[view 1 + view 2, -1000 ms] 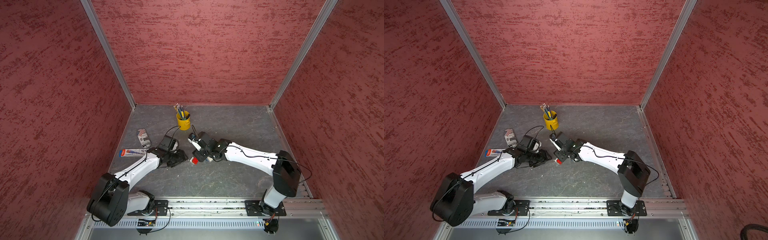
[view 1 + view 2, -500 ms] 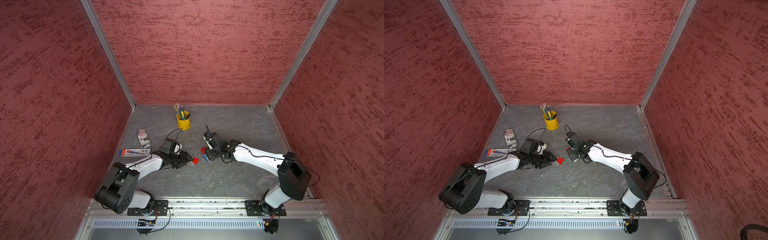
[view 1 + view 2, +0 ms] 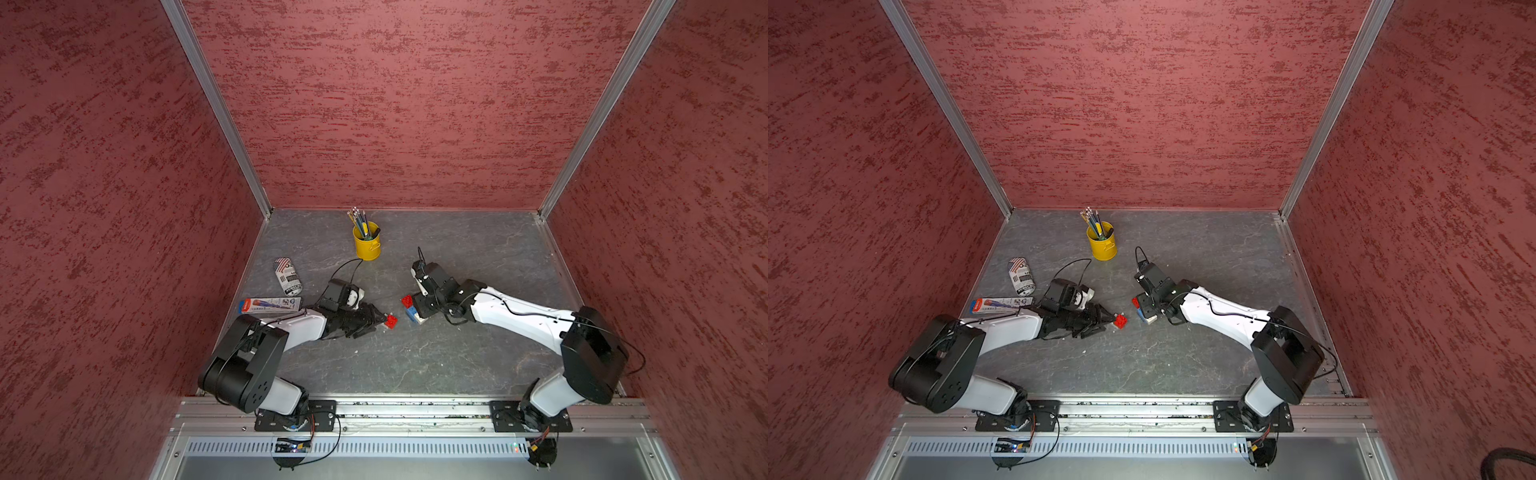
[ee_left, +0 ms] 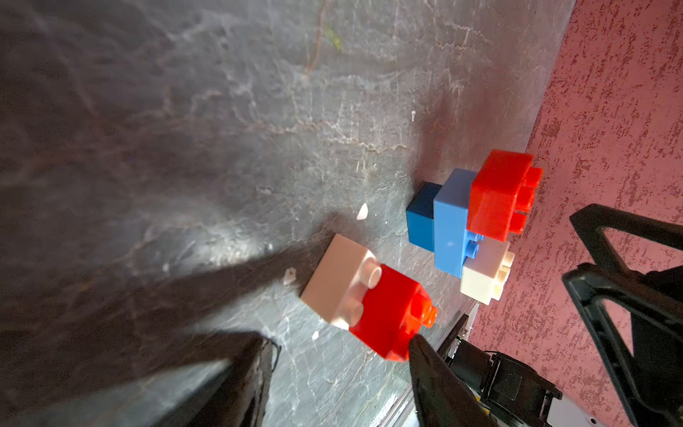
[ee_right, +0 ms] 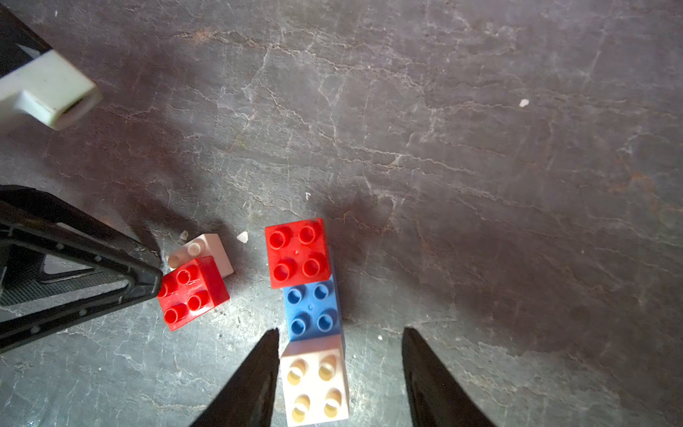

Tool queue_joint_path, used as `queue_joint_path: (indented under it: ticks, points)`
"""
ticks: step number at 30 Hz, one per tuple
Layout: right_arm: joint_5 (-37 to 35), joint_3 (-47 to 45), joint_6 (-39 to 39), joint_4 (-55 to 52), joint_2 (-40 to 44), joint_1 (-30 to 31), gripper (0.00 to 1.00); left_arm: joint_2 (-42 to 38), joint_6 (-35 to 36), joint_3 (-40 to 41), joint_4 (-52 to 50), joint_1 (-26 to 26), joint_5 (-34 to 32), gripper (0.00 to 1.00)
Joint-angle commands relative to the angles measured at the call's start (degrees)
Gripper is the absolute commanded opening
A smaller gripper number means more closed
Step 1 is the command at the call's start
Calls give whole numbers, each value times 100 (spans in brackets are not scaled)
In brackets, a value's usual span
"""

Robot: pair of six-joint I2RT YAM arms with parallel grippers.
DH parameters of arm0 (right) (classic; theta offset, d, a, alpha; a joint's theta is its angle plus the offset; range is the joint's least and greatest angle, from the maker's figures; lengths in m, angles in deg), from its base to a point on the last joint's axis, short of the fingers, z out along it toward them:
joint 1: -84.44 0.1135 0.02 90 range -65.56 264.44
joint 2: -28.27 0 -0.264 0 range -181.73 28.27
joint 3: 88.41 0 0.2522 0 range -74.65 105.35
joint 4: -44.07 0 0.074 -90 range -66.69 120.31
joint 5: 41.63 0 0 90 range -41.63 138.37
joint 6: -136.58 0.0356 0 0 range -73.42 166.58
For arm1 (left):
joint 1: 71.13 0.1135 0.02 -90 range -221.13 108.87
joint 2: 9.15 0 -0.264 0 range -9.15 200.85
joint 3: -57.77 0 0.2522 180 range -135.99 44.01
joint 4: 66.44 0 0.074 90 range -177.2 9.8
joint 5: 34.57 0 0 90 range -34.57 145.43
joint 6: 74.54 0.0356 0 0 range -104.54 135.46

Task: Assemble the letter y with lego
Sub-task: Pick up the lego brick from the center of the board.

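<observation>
Two groups of lego lie on the grey floor between my arms. One is a red square (image 5: pixel 297 253) and a white square (image 5: pixel 316 382) on a long blue brick (image 5: pixel 312 308), with a darker blue square (image 4: pixel 421 218) under it. This cluster (image 3: pixel 411 309) sits below my right gripper (image 5: pixel 340 329), which is open: the white square touches neither finger. A second red square (image 5: pixel 192 292) is joined to a white square (image 5: pixel 210 251). My left gripper (image 4: pixel 340 340) is open, one fingertip (image 4: pixel 415 342) touching that red brick (image 3: pixel 390 321).
A yellow pencil cup (image 3: pixel 367 241) stands behind the bricks. A printed can (image 3: pixel 287 277) lies on its side at the left, with a flat pen packet (image 3: pixel 270 305) in front of it. Red walls enclose three sides; a metal rail (image 3: pixel 415 409) runs along the front.
A second ago both grippers met at the middle around the bricks. They have drawn apart, the right arm going right without the blue cluster and the left staying by the red-and-white pair.
</observation>
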Motion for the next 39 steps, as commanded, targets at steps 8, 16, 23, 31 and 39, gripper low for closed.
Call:
queue_joint_path:
  ticks: [8, 16, 23, 31, 39]
  points:
    - [163, 21, 1, -8, -213, -36, 56, 107, 330, -23, -639, 27, -465, 59]
    - [584, 189, -185, -77, -610, -36, 61, 180, 470, -49, -925, -16, -693, 59]
    - [699, 467, -350, -150, -978, -36, 60, 303, 526, -125, -1096, -85, -869, 59]
    - [785, 598, -494, -244, -1266, -36, 58, 331, 523, -178, -1160, -140, -939, 59]
    - [837, 615, -591, -281, -1362, -35, 50, 293, 524, -159, -1230, -158, -988, 59]
